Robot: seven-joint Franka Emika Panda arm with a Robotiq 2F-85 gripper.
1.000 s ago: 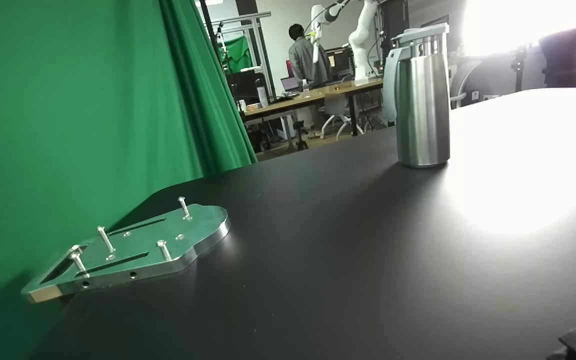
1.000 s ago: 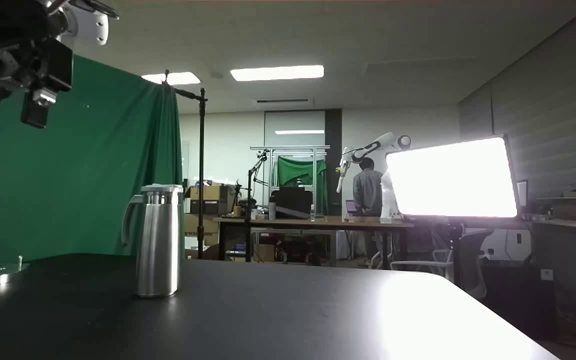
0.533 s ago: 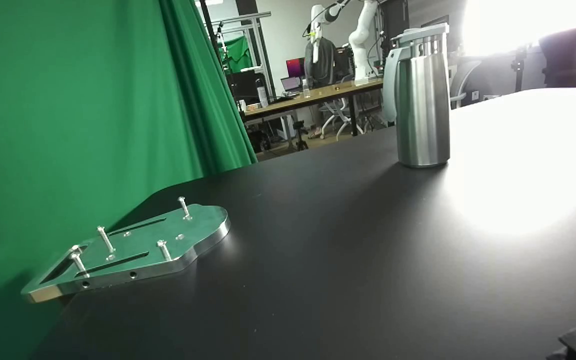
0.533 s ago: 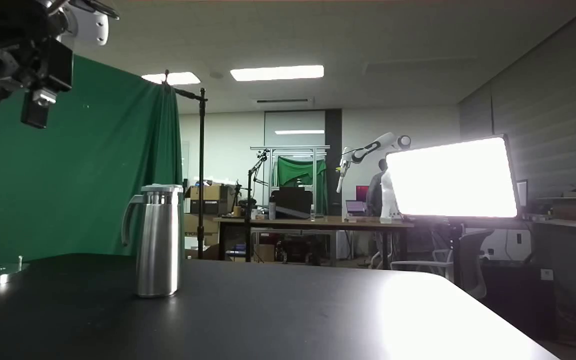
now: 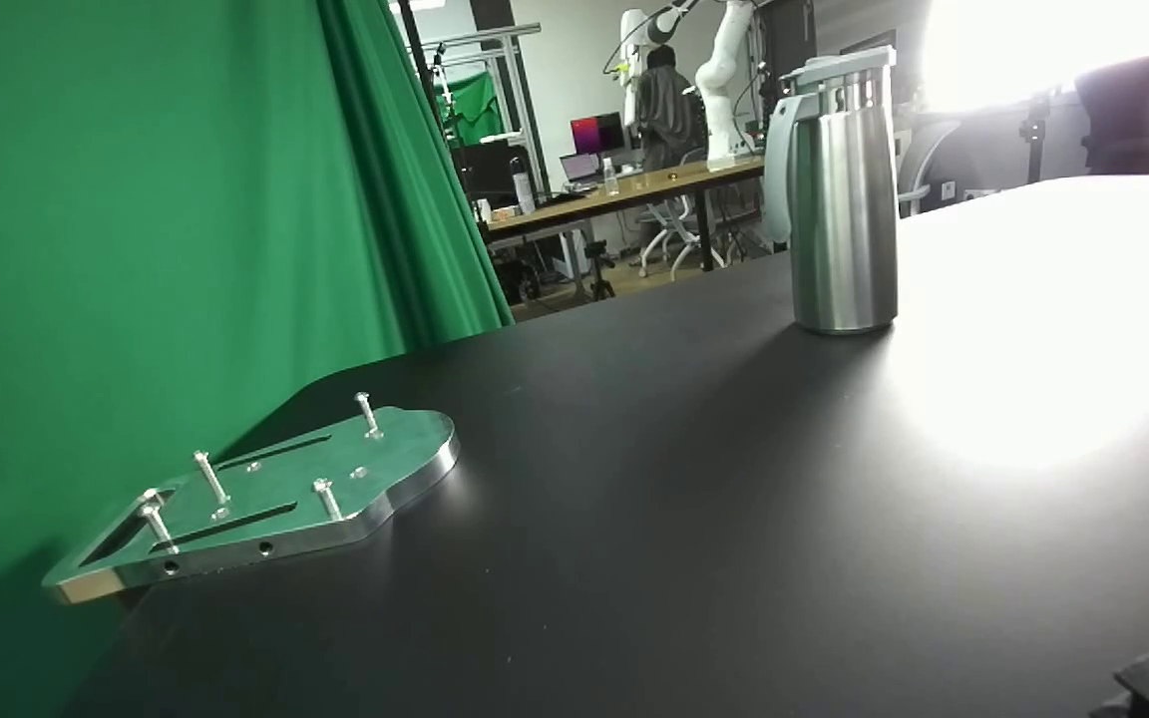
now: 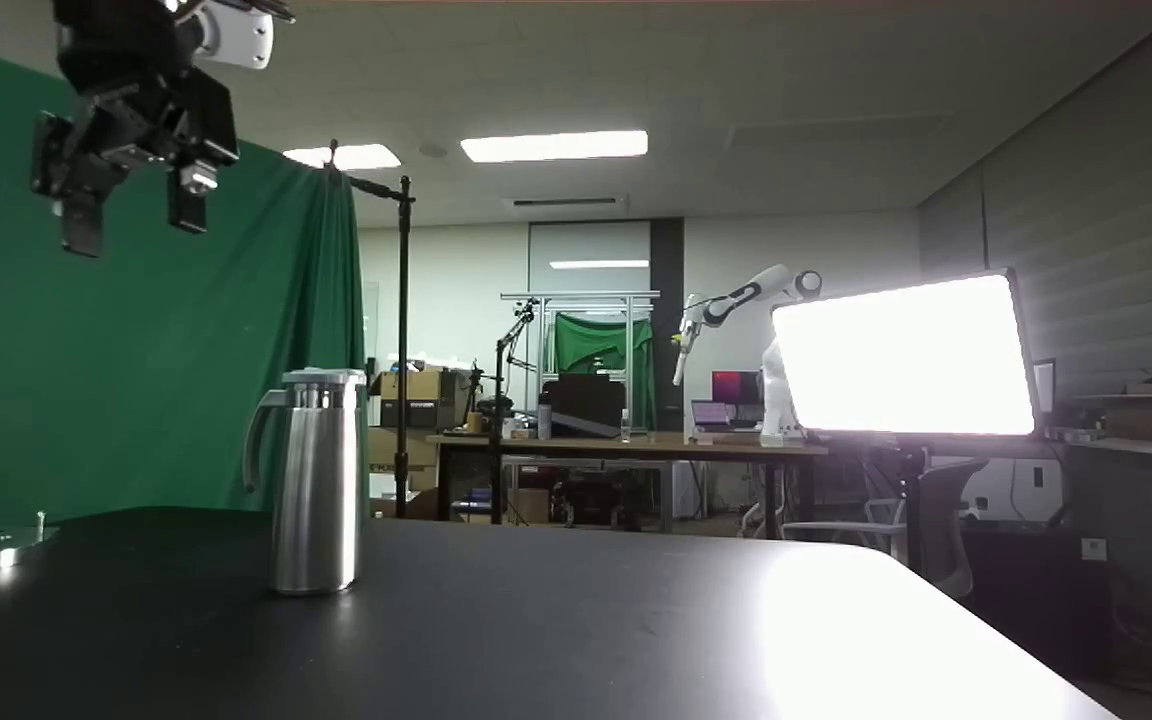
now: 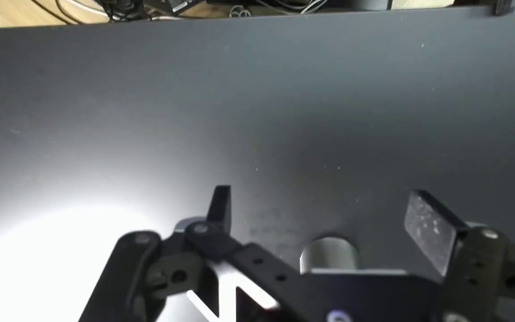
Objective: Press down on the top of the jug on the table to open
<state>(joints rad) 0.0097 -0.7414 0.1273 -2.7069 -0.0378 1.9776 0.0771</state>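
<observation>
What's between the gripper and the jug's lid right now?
Nothing but open air shows in an exterior view between the gripper and the jug's lid; the green curtain hangs behind both.

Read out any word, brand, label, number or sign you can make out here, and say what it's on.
No text can be read in any view.
Jug, in both exterior views: no writing visible.
White label on a black device, wrist view: too small and blurred to read.
Boxes, background of an exterior view: any print is illegible.
Laptop screen, in both exterior views: too small to read.
</observation>
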